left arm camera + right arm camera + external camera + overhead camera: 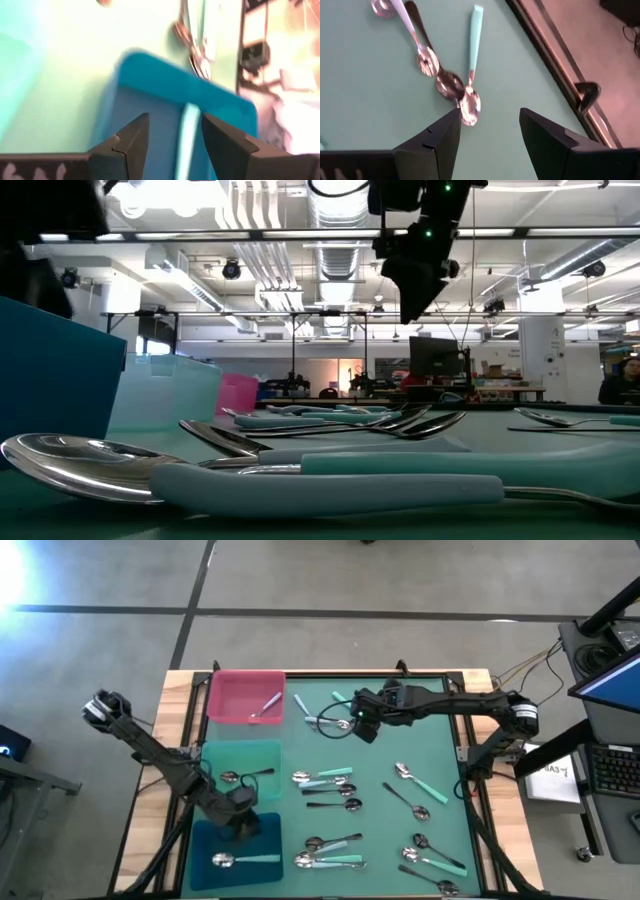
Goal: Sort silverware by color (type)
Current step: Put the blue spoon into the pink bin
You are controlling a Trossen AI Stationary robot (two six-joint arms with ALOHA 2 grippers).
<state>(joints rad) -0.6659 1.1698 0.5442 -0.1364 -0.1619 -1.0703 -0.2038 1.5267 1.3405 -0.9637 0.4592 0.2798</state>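
**A:** So how far had we gotten with the silverware sort at that point?

**B:** Honestly, barely started. From above we could see one teal-handled spoon [245, 860] lying in the blue tray [205, 840], one black-handled spoon [243, 776] in the teal tray [265, 755], and one pale-handled piece [268, 705] in the pink tray [225, 685]. Three in trays; the bulk of it was still loose on the green worktop [440, 720].

**A:** And the arms?

**B:** Our left tool [240, 823] hung over the blue tray. In its wrist view the jaws stood wide apart with nothing between them, and the teal handle [189, 135] lay in the tray right below the gap. So we'd call that spoon delivered.

**A:** Right side?

**B:** The right tool [362, 723] was up at the far end of the worktop, over a little cluster of spoons [322, 720]. Jaws open, empty. Its wrist view showed a teal-handled spoon [471, 60] with its bowl touching a couple of others [435, 70], so that looked like the next pick to us, and a fiddly one with the heads bunched up.

**A:** What was left?

**B:** Loads. A group mid-worktop [330, 785], another near the front edge [330, 850], and a scattering on the right [425, 810]. Teal, black and pale handles were mixed together.
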